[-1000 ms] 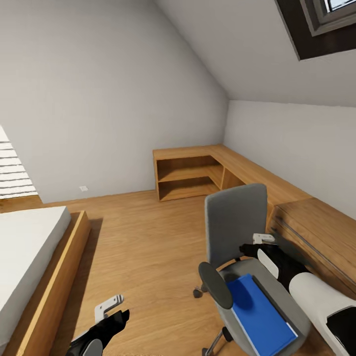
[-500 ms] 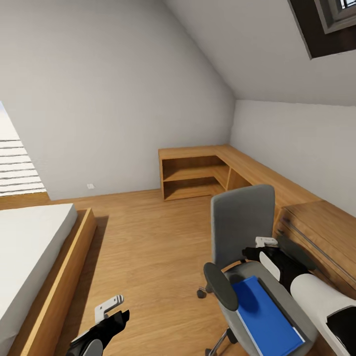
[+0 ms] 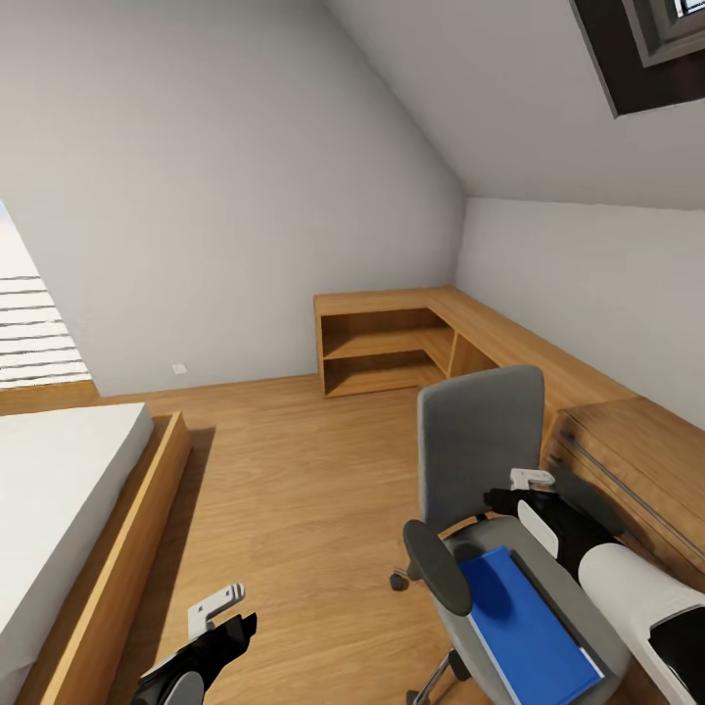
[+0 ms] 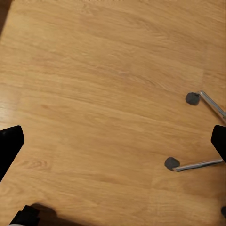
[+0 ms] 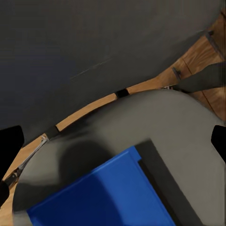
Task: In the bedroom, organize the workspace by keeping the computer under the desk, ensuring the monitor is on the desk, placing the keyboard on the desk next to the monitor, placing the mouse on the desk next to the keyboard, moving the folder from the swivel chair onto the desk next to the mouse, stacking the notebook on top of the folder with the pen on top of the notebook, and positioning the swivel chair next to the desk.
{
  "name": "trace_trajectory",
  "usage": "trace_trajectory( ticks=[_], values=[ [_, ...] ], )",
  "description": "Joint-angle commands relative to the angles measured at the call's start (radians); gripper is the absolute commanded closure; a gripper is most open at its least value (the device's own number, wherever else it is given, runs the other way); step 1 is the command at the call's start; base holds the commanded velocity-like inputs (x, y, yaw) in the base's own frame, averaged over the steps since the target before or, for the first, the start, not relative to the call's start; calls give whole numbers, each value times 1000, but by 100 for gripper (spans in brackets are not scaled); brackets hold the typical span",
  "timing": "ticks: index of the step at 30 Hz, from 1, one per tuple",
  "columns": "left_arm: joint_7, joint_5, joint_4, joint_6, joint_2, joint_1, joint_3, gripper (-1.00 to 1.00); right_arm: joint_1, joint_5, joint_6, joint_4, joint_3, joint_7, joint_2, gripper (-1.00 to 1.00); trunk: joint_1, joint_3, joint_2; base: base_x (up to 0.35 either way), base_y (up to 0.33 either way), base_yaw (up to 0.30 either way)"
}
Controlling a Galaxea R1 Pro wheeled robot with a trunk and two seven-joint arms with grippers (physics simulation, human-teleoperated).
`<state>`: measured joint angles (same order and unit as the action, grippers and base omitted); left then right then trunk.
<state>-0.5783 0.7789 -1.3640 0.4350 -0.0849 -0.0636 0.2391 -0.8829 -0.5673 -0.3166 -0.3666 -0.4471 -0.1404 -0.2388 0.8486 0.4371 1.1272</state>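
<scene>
The grey swivel chair (image 3: 479, 436) stands at the lower right of the head view, turned toward me. A blue folder (image 3: 529, 627) lies flat on its seat (image 5: 183, 122), with a dark strip along its far side. My right gripper (image 3: 530, 482) hangs open over the back of the seat, close to the backrest (image 5: 94, 37); in the right wrist view the blue folder (image 5: 101, 197) lies just ahead of the fingers. My left gripper (image 3: 223, 615) is open, low over bare floor, apart from the chair's castors (image 4: 172, 163).
A long wooden counter with open shelves (image 3: 392, 348) runs along the far and right walls, ending in a wooden cabinet (image 3: 636, 441) right behind the chair. A bed on a wooden frame (image 3: 69, 509) fills the left. Wood floor (image 3: 294, 490) lies between them.
A second ago the whole picture slid slightly right, so the camera turned. Since half a second ago my right gripper has edged a little along the chair's back; nothing else moved.
</scene>
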Motion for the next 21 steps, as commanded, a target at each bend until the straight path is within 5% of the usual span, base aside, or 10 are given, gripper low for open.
trace_trajectory(
  ticks=[1,16,21],
  values=[
    [-9,8,-2,0,-1,-1,3,-100,-1,-10,2,8,-9,-8,-2,-100,0,1,1,25,0,0],
    [-10,8,-24,-18,-1,-1,0,-100,-1,39,41,94,-9,-8,0,-100,0,1,1,74,0,0],
    [-13,8,-33,-18,-1,-1,0,-100,-1,41,38,96,-8,-8,-1,-100,19,17,36,1,0,0]
  ],
)
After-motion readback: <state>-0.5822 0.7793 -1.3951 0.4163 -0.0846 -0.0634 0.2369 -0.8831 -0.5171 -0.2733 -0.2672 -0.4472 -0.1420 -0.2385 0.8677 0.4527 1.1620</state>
